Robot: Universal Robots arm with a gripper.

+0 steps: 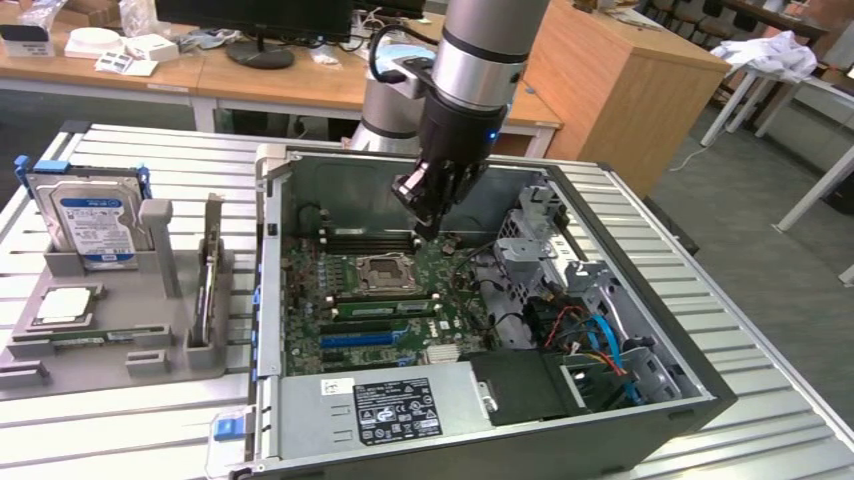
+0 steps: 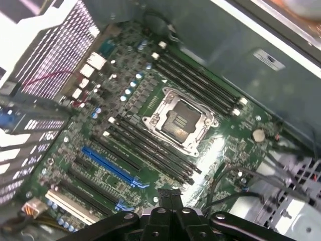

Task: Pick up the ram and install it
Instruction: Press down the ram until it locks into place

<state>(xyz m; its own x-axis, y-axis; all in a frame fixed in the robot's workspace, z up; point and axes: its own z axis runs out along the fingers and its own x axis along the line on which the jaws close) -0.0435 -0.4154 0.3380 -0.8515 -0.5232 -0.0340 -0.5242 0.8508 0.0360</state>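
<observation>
— Where the long black slots run along the near side of the CPU socket point(image 1: 380, 270), is that the ram?

— It looks so: a narrow green stick point(image 1: 382, 306) with small dark chips, standing on edge in that bank of slots point(image 1: 350, 298), on the motherboard point(image 1: 461, 300) inside the open computer case point(image 1: 694, 390). From the wrist view I cannot pick it out among the dark slots.

— And the gripper?

— The gripper point(image 1: 427, 232) has its fingers pressed together with nothing between them; the wrist view shows the closed tips point(image 2: 170, 193) bare. It hangs over the board on the near side of the socket, by the end of the same slot bank, apart from the green stick. The tips do not touch the board.

— Outside the case?

— On the exterior view's left a grey tray point(image 1: 27, 350) sits on the slatted table point(image 1: 787, 440), with a blue-labelled hard drive point(image 1: 91, 225) standing upright in it.
</observation>
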